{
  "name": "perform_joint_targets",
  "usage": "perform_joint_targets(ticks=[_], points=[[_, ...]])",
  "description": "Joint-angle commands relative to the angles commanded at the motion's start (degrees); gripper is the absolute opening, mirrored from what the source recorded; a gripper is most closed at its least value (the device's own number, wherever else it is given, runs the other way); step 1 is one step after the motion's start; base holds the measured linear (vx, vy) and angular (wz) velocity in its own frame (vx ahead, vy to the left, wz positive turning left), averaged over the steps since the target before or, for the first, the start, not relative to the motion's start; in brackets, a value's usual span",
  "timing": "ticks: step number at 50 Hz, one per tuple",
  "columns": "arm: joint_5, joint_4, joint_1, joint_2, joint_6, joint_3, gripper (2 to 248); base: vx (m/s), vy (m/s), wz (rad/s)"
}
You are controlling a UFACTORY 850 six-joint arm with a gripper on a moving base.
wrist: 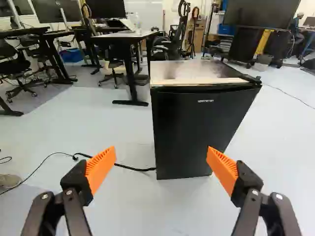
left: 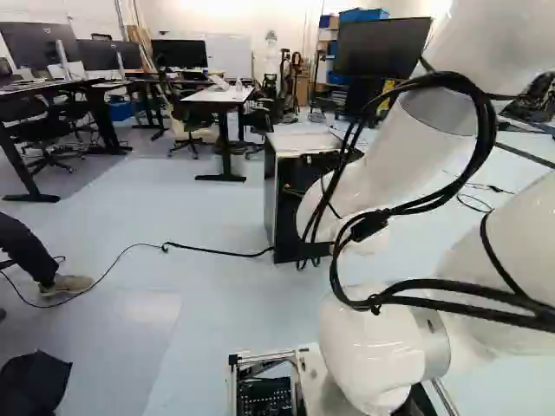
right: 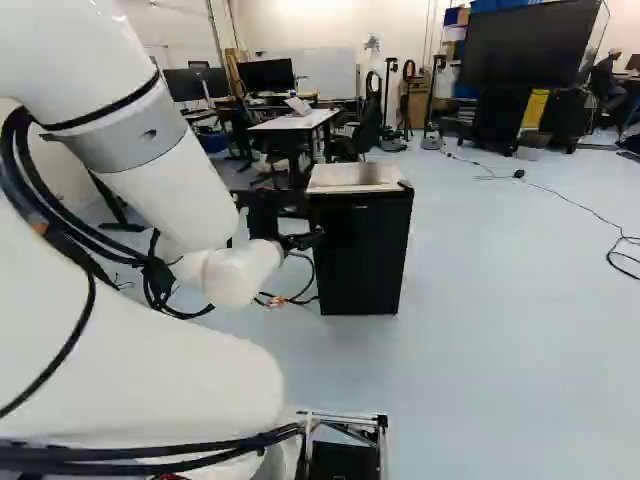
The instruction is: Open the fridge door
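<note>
As the door [wrist: 197, 130] sits closed against the body of the fridge [right: 358, 255], we judge that the opening itself is wholly undone. The fridge stands upright on the pale floor [wrist: 115, 128], ahead of our base and in front of the jaws, and in the wrist view we see its dark front and its light top [wrist: 187, 73]. We have the jaws wide apart with nothing between them; their orange pads [wrist: 101, 166] touch neither the door nor anything else.

What we can count as done is the lining up: our arm [right: 175, 195] is stretched out toward the fridge, and the wrist looks at the door nearly square on. Everything past that is left to do. We would need to close in, find a graspable edge, take hold or hook it, and then draw the door out along its swing until it stands clearly ajar.

We make out no projecting handle, only a dark gap beneath the front lip of the top. A small black fitting [wrist: 252, 78] at one upper corner looks to us like the hinge, so we would expect to work from the opposite edge, beside the cord [wrist: 133, 168].
</note>
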Motion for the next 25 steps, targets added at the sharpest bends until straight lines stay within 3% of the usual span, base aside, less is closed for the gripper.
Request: perform_joint_targets(ticks=[25], points=[[0.0,0.0,0.0,-4.8,0.0,-4.2,247,0.0,0.0,0.0]])
